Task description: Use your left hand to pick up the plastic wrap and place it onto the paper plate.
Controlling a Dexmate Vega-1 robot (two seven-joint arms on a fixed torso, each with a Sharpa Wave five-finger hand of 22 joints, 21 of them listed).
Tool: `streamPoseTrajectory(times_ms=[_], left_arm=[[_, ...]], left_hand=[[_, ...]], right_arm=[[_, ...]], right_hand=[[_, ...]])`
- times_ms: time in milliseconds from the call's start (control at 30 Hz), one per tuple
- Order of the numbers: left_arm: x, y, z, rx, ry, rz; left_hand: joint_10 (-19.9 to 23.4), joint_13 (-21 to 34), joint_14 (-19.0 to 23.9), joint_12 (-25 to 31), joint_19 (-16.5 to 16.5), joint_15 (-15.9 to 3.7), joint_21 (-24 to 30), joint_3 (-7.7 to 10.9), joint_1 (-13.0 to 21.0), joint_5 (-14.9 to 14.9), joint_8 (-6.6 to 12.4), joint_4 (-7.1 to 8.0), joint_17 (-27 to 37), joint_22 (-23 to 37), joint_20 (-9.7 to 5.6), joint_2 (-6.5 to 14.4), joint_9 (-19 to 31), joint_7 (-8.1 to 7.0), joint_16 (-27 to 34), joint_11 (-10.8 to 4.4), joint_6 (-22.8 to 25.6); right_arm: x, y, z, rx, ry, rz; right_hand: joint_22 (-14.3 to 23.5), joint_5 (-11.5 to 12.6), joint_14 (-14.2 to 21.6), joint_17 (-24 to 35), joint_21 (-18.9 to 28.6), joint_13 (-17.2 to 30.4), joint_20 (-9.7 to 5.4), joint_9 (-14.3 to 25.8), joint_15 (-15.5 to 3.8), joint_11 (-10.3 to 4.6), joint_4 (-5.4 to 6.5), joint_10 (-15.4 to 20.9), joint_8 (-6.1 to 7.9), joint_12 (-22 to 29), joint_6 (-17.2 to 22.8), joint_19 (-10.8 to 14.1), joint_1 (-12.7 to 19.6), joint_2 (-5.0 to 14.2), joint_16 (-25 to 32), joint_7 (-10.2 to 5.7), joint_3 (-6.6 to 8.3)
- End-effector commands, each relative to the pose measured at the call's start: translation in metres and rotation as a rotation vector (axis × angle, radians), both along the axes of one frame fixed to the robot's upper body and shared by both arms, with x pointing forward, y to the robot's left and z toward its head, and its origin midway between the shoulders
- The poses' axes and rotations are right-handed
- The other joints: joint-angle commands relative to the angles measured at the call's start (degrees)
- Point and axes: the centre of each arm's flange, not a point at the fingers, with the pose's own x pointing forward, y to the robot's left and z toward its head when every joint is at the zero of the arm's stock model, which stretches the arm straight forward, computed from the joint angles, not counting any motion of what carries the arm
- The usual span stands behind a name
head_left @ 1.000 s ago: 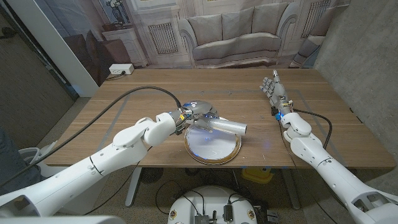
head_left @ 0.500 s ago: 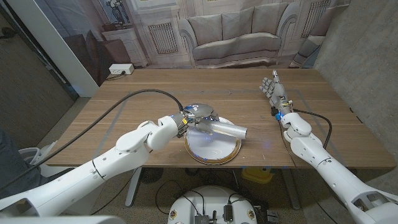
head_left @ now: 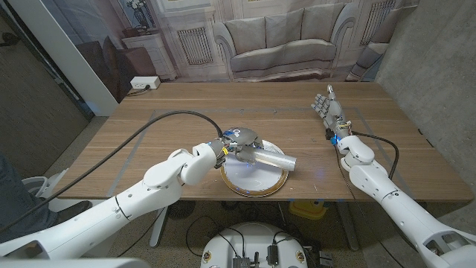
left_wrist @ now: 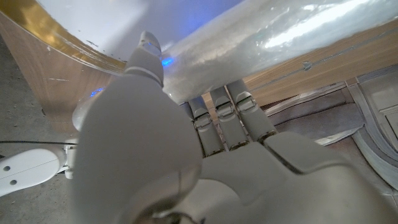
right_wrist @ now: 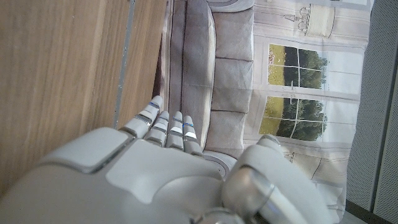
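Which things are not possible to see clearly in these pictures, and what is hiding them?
- Whether the plastic wrap touches the paper plate or hangs above it: the head view cannot settle it.
- The roll's near end: the left robot hand covers it in the head view.
- The roll's far end: cut off by the edge in the left wrist view.
- The right robot hand's back: the right wrist view sees only its palm side.

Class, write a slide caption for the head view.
Left hand holds plastic wrap over the paper plate.
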Motion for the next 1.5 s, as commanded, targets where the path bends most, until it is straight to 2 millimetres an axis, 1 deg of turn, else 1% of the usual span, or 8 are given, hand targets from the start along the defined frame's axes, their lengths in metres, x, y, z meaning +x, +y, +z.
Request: streamPoseTrajectory(times_ms=[33,367,400,700,1067,1500], left_arm=[[0.001,-0.002,-0.007,0.008,-0.007,0.016],[0.009,-0.006,-0.009,0.021,-0.013,0.019],[0.009,-0.007,-0.009,0.023,-0.013,0.018],[0.012,-0.01,-0.011,0.039,-0.008,0.016],[0.015,-0.011,-0.011,0.04,0.001,0.02],[0.015,-0.014,-0.019,0.05,0.019,0.033]], left_hand=[[1.7,0.2,4.1,0.0,-0.2,-9.73,0.0,3.0,0.0,0.3,1.69,2.33,0.2,0.1,-1.64,1.3,0.2,-3.15,0.2,-1.43,6.4],[1.8,0.3,4.0,0.0,-0.4,-9.7,0.0,3.04,-0.1,0.3,1.69,2.4,0.3,0.1,-1.66,1.3,0.2,-3.18,0.2,-1.57,6.4],[1.8,0.4,4.0,0.0,-0.4,-9.7,-0.1,3.05,-0.2,0.3,1.68,2.41,0.3,0.1,-1.69,1.3,0.2,-3.38,0.2,-1.59,6.4],[1.6,0.4,3.7,-0.2,-0.6,-9.61,-0.1,2.99,-0.5,0.3,1.67,2.54,0.3,0.1,-1.65,1.2,0.2,-3.13,0.1,-1.61,6.3],[1.4,0.4,3.5,-0.3,-0.8,-9.63,-0.1,3.01,-0.6,0.3,1.64,2.58,0.3,0.2,-1.59,1.1,0.2,-3.15,0.0,-1.61,6.2],[1.2,0.4,3.3,-0.4,-1.0,-9.6,-0.1,3.05,-0.8,0.3,1.57,2.67,0.4,0.2,-1.57,1.2,0.2,-3.26,-0.1,-1.47,6.1]], right_arm=[[-0.002,-0.001,-0.003,-0.001,0.005,-0.001],[-0.001,-0.001,-0.001,-0.006,0.011,-0.002],[-0.001,-0.001,-0.001,-0.006,0.01,-0.003],[-0.001,-0.003,0.001,-0.004,0.012,-0.008],[-0.001,-0.003,0.001,-0.004,0.012,-0.009],[-0.002,-0.004,-0.002,-0.007,0.02,-0.005]], right_hand=[[0.3,-0.3,0.6,0.2,-0.2,0.1,-0.65,0.3,-0.08,0.16,-0.11,0.5,-0.05,0.0,0.6,0.6,0.1,0.43,-0.1,0.08,-0.17],[0.3,-0.3,0.5,0.2,-0.2,0.1,-0.68,0.3,-0.05,0.17,-0.12,0.5,-0.06,0.0,0.5,0.6,0.1,0.46,-0.1,0.06,-0.22],[0.3,-0.3,0.5,0.2,-0.3,0.1,-0.69,0.3,-0.04,0.16,-0.13,0.5,-0.06,0.0,0.5,0.6,0.1,0.46,-0.1,0.05,-0.23],[0.3,-0.3,0.5,0.2,-0.3,0.1,-0.71,0.3,-0.04,0.2,-0.16,0.5,-0.05,0.0,0.6,0.6,0.1,0.48,-0.1,-0.03,-0.26],[0.3,-0.3,0.6,0.2,-0.4,0.1,-0.67,0.3,-0.01,0.1,-0.2,0.5,-0.05,0.0,0.6,0.7,0.1,0.53,-0.1,-0.01,-0.3],[0.3,-0.3,0.6,0.2,-0.5,0.1,-0.66,0.3,-0.05,0.13,-0.25,0.4,-0.06,0.0,0.5,0.7,0.2,0.57,-0.1,0.0,-0.34]])
